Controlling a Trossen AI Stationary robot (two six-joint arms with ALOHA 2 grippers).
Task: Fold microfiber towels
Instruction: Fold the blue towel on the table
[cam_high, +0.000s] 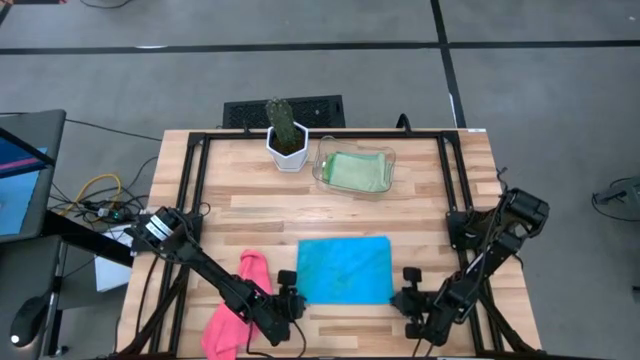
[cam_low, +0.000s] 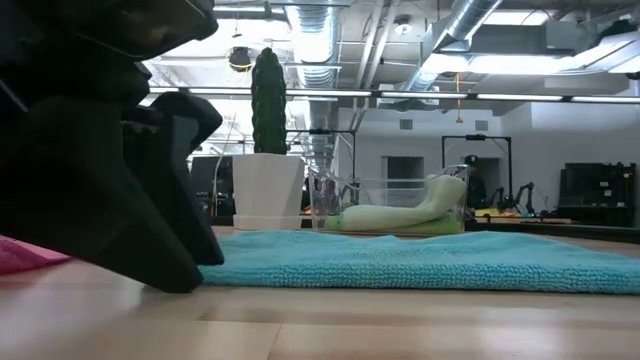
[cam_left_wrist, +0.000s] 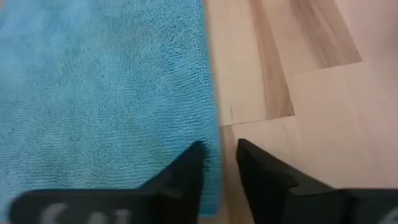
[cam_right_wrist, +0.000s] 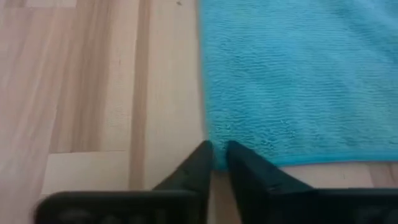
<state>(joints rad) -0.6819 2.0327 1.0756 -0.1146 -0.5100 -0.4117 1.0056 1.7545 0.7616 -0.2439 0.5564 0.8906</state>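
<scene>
A turquoise towel (cam_high: 345, 270) lies spread flat on the wooden table, near the near edge. My left gripper (cam_left_wrist: 219, 152) is low at the towel's near-left corner, slightly open. One finger is over the towel and the other over bare wood, on either side of the near edge. My right gripper (cam_right_wrist: 218, 149) is at the near-right corner, shut on the towel (cam_right_wrist: 298, 74). A pink towel (cam_high: 238, 300) lies crumpled left of the turquoise one, under my left arm. Light green towels (cam_high: 355, 170) lie in a clear tray. My right gripper pinches the turquoise towel's near-right corner (cam_right_wrist: 216, 134) between its two fingers. The fingers slant down from the table's right near side. The corner's tip is hidden by the fingers. The rest of the towel lies flat on the table.
A clear plastic tray (cam_high: 322, 160) and a cactus in a white pot (cam_high: 287, 140) stand at the far side, also visible in the low view (cam_low: 267, 170). A black frame (cam_high: 190, 190) runs around the tabletop. Bare wood lies between the tray and the turquoise towel.
</scene>
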